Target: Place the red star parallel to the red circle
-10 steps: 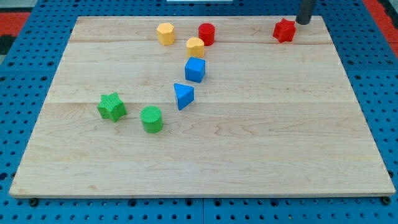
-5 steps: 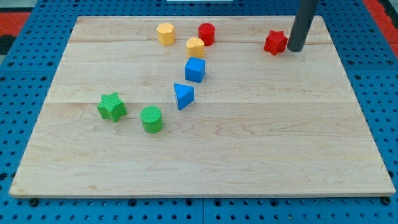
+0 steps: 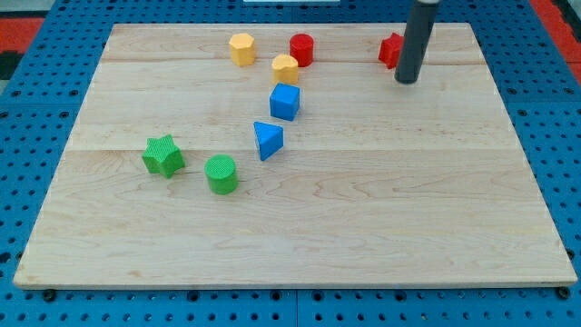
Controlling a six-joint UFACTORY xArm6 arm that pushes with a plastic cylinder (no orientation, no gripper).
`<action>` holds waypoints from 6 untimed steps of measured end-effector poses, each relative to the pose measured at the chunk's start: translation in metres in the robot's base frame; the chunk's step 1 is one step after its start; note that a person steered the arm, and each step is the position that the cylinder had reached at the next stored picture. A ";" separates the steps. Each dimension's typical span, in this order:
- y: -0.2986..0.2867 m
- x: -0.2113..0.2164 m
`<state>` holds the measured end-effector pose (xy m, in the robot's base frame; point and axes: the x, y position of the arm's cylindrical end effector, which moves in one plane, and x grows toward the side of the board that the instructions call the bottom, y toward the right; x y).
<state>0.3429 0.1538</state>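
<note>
Rod only, no jaws for me to report: my tip [image 3: 406,81] sits at five o'clock of the red star [image 3: 389,50], which lies at three o'clock of the red circle [image 3: 301,49].

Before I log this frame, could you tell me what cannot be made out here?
- Red star: camera view, the rod covers its right part, so its shape is not readable.
- My tip: whether it touches the star is hidden.
- Rod's upper part: cut off by the view's top edge.
</note>
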 end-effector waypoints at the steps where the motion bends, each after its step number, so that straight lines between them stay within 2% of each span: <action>1: -0.009 0.055; 2: -0.012 0.073; 4: -0.011 0.062; 5: -0.021 0.046; 6: -0.066 0.020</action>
